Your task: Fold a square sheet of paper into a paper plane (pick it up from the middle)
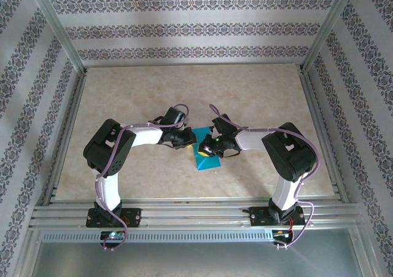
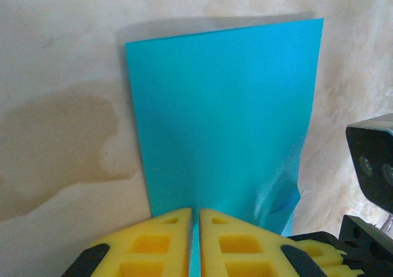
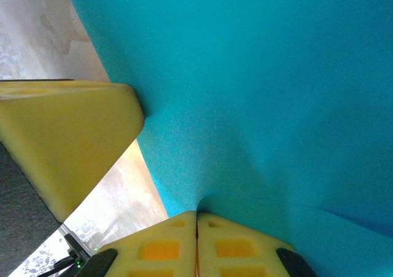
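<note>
Meeting over the middle of the beige worktop [image 1: 184, 93], both arms bend inward with the blue sheet of paper [image 1: 206, 160] between their tips. The left pincer [image 1: 184, 143] comes at it from the left and the right pincer [image 1: 206, 147] from the right, the two just beside each other. In the left wrist view, the left pincer [image 2: 194, 212] has its yellow pads pressed nearly together, with a thin sliver of the sheet of paper [image 2: 221, 117] showing between them from beneath. The sheet stretches away from the pads, smooth except for a crumple near its lower right corner, and a brownish stain [image 2: 55, 142] marks the worktop [image 2: 55, 56] to its left. In the right wrist view, the right pincer [image 3: 196, 214] is closed pad to pad, pinching a pucker of the sheet of paper [image 3: 258, 93], which rises over it. One yellow pad of the left pincer [image 3: 67, 136] touches the sheet's edge close by.
</note>
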Controlling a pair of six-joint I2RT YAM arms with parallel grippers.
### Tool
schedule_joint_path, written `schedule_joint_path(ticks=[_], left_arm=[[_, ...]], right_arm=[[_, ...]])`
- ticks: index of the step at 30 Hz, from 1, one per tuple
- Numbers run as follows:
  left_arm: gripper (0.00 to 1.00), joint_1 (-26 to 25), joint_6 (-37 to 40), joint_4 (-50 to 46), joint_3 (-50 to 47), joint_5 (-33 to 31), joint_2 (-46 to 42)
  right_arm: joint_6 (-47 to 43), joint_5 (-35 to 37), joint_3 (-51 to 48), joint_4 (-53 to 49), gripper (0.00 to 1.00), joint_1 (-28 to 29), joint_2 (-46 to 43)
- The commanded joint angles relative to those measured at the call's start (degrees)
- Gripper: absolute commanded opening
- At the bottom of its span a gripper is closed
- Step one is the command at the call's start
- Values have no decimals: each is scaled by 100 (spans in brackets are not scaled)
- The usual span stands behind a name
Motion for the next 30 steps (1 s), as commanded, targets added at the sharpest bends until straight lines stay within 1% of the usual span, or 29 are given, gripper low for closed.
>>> schedule_joint_path(ticks=[1,4,6,9,13,17,20,22,27,30], left_arm=[[14,97,111,-671,61,-358,-167],[16,302,-17,-692,-17,-438,-482],[18,489,-25,-700,-80,-302,-584],[19,697,-16,-683,-180,-215,-678],[19,806,20,-683,-242,-146,-829],[19,809,56,-690,-241,-51,-940],[19,798,32,-607,-303,39,-1018],[19,785,-9,-543,-352,104,-1068],[19,691,-98,-441,-464,164,-1142],[19,636,-114,-445,-480,186,-1125]], right_arm=[[-99,258,-39,-304,12,56,130],[-117,245,-17,-336,17,64,150],[-128,239,-13,-353,21,64,159],[-145,229,5,-376,25,62,167],[-162,248,-12,-386,34,55,148],[-214,222,-69,-344,41,47,150],[-213,221,-122,-313,41,25,155],[-207,221,-158,-279,39,14,159],[-273,222,-197,-276,27,-6,236],[-284,239,-233,-270,26,-15,280]])
